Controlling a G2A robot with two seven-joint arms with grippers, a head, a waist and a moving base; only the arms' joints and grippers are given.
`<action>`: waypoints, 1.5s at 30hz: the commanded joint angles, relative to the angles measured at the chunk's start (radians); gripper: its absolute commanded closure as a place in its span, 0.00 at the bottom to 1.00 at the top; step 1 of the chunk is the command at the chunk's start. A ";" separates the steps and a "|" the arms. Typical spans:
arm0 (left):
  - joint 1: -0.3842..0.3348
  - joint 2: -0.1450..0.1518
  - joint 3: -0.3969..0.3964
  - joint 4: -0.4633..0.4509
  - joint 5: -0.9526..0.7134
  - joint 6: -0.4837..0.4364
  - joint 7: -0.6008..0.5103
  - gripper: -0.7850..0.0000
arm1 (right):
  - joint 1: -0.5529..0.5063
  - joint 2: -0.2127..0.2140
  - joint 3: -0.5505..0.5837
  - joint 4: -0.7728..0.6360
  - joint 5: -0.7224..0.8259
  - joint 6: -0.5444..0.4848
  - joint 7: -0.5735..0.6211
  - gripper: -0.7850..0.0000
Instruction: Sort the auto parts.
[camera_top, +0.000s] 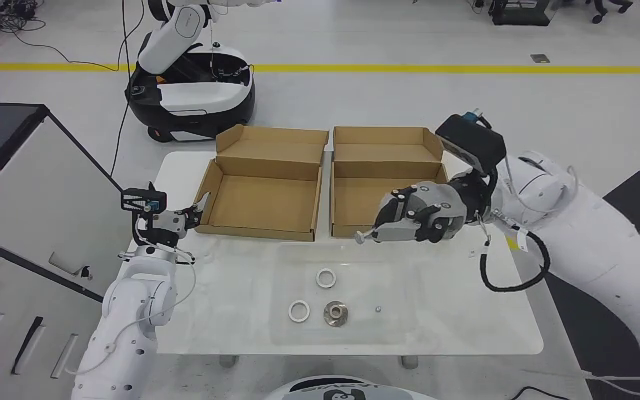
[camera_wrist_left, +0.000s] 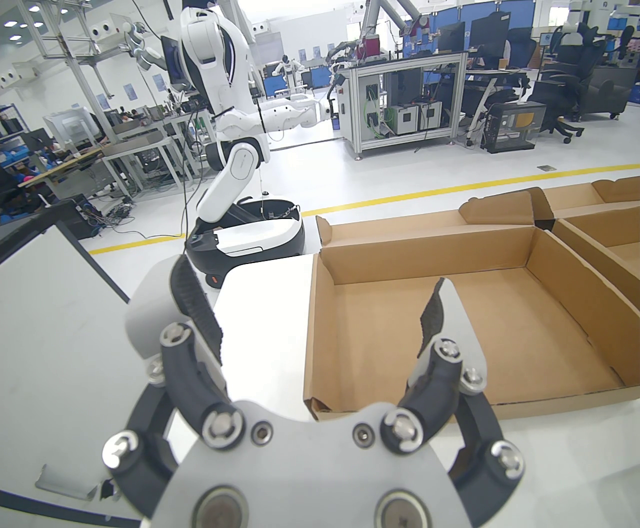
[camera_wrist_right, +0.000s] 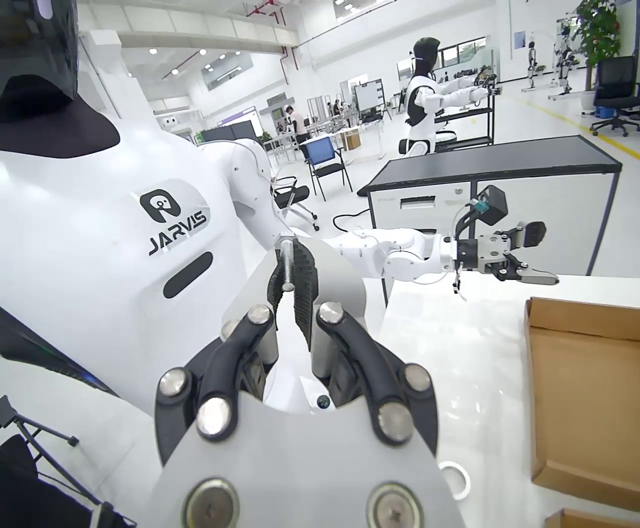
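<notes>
My right gripper hangs over the front wall of the right cardboard box, shut on a threaded metal bolt. In the right wrist view the bolt stands clamped between that gripper's black pads. My left gripper is open with nothing in it, beside the left wall of the left cardboard box; its wrist view has the gripper in front of the bare box. On the table lie two white rings and a metal bearing.
A tiny part lies to the right of the bearing. Another robot's dark base stands behind the table. A grey cabinet is on the left. In the right wrist view, a white ring lies near a box corner.
</notes>
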 joint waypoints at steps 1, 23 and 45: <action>0.000 0.000 0.000 0.000 0.000 0.000 0.000 0.00 | 0.000 0.000 0.000 0.000 0.000 0.000 0.000 1.00; 0.000 0.000 0.000 0.000 0.000 0.000 0.000 0.00 | -0.032 -0.005 0.013 -0.038 0.022 0.000 -0.026 1.00; 0.000 0.000 0.000 0.000 0.000 0.000 0.000 0.00 | -0.072 -0.039 0.030 -0.139 0.279 0.000 0.000 1.00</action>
